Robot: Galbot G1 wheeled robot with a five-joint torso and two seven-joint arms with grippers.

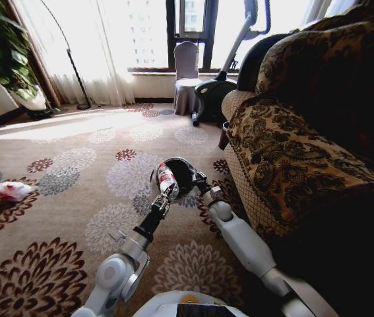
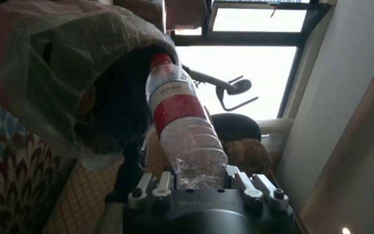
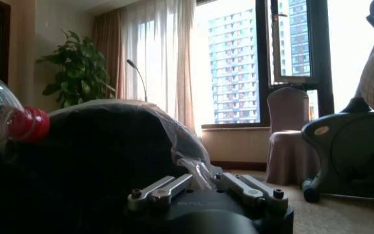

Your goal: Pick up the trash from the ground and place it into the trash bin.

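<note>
Clear plastic, red-capped and red-labelled, the bottle (image 1: 166, 179) sits clamped by its base in the left gripper (image 2: 200, 181), cap end poking into the mouth of the trash bin (image 1: 181, 177). The right gripper (image 3: 206, 187) holds the bin's rim and liner between narrow fingers, lifting it above the carpet (image 1: 74, 165) beside the sofa (image 1: 285, 158). 1 crumpled wrapper (image 1: 13, 191) lies near the carpet's left edge.

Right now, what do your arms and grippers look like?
My arms are smooth light grey tubes with round joints, turning black near the wrists. The left gripper and the right gripper are both dark, with silvery metal link bars, small black bolts and faint lettering on the body. The fingers are narrow metal bars.
</note>
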